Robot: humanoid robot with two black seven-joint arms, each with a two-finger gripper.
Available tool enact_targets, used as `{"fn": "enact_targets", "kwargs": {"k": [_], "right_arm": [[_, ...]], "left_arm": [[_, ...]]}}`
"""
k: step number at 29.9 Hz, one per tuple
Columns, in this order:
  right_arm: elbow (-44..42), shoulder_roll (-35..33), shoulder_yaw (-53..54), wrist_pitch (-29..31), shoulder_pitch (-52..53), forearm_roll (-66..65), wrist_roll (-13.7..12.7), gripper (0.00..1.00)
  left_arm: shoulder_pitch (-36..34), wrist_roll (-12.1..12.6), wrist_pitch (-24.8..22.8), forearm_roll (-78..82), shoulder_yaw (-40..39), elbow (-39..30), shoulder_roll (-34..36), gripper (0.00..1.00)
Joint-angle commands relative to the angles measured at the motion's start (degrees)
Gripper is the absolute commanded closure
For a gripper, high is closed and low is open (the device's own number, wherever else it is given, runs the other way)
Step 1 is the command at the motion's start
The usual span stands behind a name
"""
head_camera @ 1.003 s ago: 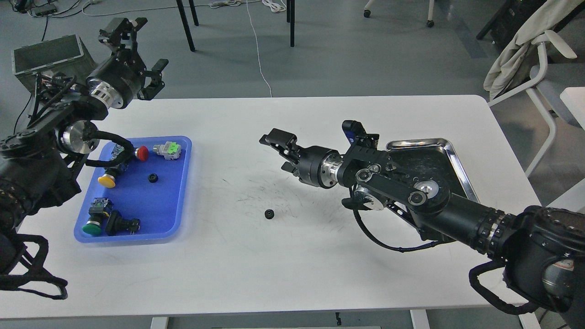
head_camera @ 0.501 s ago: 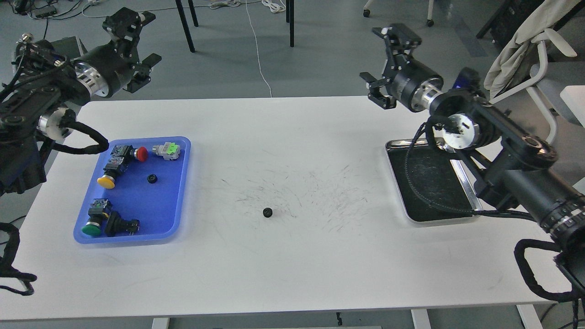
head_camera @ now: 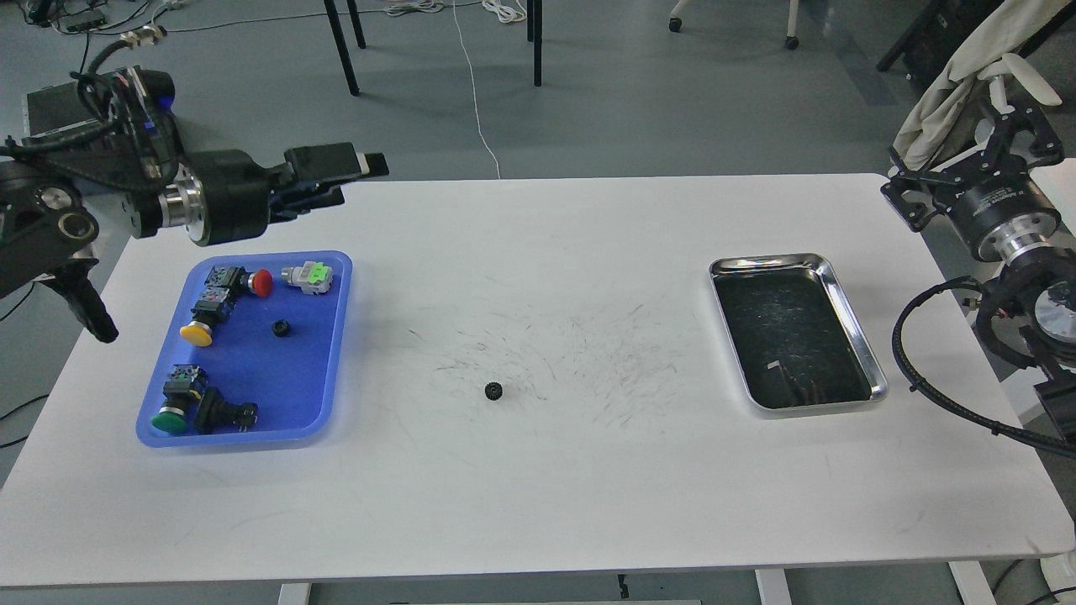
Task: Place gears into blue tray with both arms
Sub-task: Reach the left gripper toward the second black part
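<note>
One small black gear (head_camera: 494, 390) lies on the bare white table, a little left of centre. A second gear (head_camera: 281, 328) lies inside the blue tray (head_camera: 277, 382) at the table's left. My left gripper (head_camera: 349, 178) hovers above the tray's far edge, pointing right, open and empty. My right gripper (head_camera: 975, 155) is raised past the table's right edge, far from both gears, with its fingers spread and nothing between them.
The blue tray also holds push-buttons with red (head_camera: 261, 282), yellow (head_camera: 196, 334) and green (head_camera: 171, 420) caps, a black one (head_camera: 223, 412) and a grey-green part (head_camera: 307, 276). A shiny steel tray (head_camera: 843, 290) sits at the right. A chair with cloth (head_camera: 950, 92) stands beyond the right corner.
My right arm has swung from the table's middle out past the right edge. My left gripper has turned and now points right over the tray's far side. Neither gear has moved.
</note>
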Motion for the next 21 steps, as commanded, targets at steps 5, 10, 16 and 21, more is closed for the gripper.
{"fn": "enact_targets", "kwargs": {"k": [5,10,16,21], "right_arm": [[-0.2,-0.2,-0.2,0.1,-2.2,0.3,0.1,0.00],[-2.0,-0.1,-0.4,0.2,-2.3,0.1,0.8,0.00],[-2.6,-0.1,-0.5,0.3,-2.4,0.1,1.1,0.00],[-2.2,0.1,-0.7,0.3,-2.3,0.1,1.1,0.00]], "left_arm": [[3.7,9.3,6.3,20.0,2.7,-9.5,-7.7,0.02],[11.1,16.6,11.4,36.7,3.0,-9.1,-16.9,0.02],[15.3,21.4,12.5,47.0,3.5,-6.3,-22.9,0.03],[17.5,22.2,12.5,49.8,3.7,-5.2,-23.0,0.05]]}}
